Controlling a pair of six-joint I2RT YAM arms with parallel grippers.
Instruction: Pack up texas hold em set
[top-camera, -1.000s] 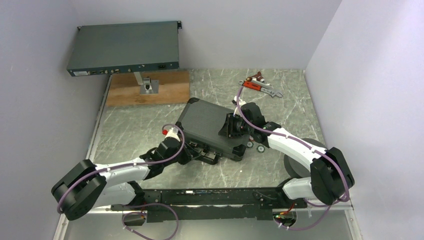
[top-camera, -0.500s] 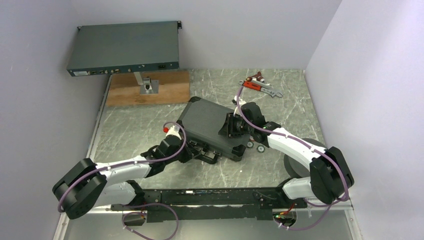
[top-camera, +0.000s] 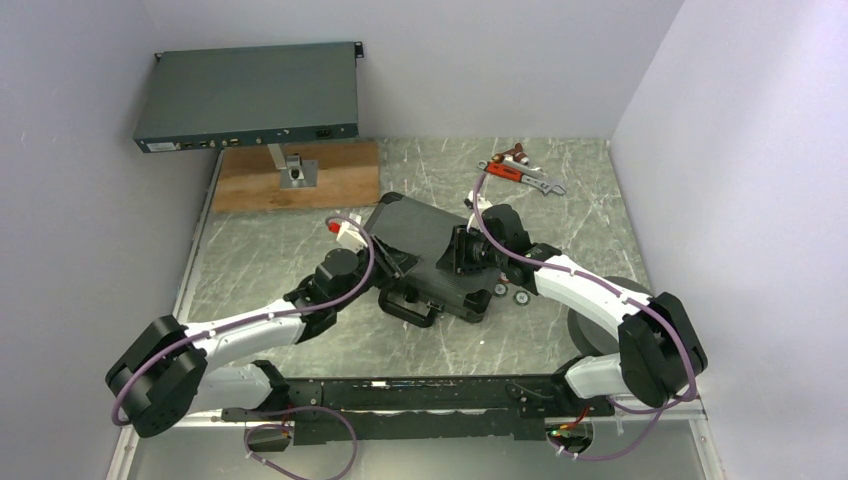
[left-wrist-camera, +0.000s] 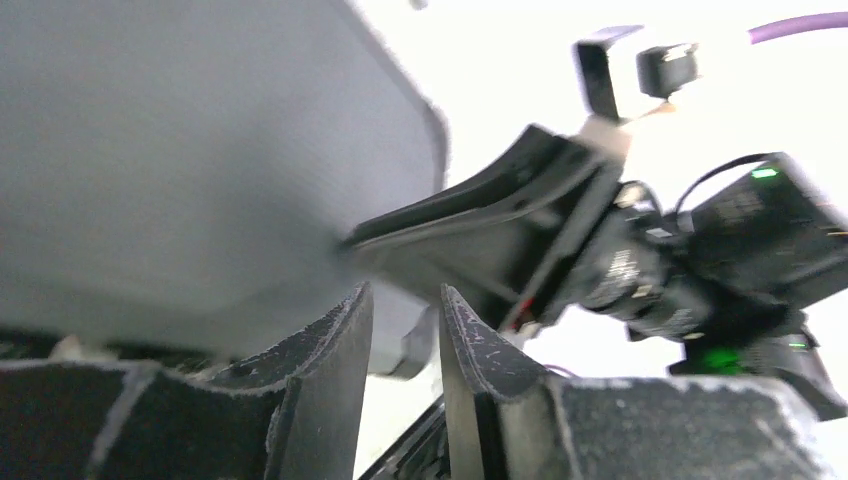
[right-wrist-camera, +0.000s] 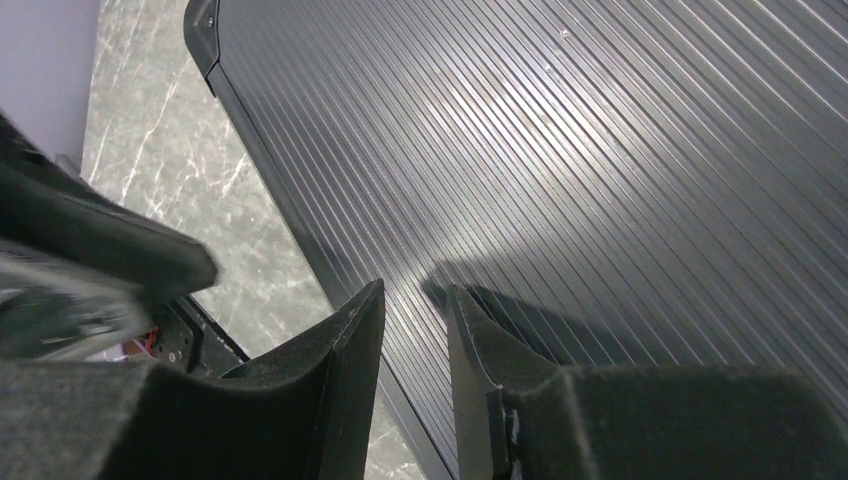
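black ribbed case (top-camera: 415, 235), grey marbled table (top-camera: 260, 255)

case (top-camera: 455, 300) contents hidden under lid (right-wrist-camera: 600, 150), left wrist view blurred, small pieces (top-camera: 512, 294) beside case indistinct

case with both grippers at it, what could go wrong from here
Two poker chips lie on the table outside the case; latching now would likely leave them behind. The right gripper bears on the ribbed lid and could skid. The left gripper works close by, so they may collide.
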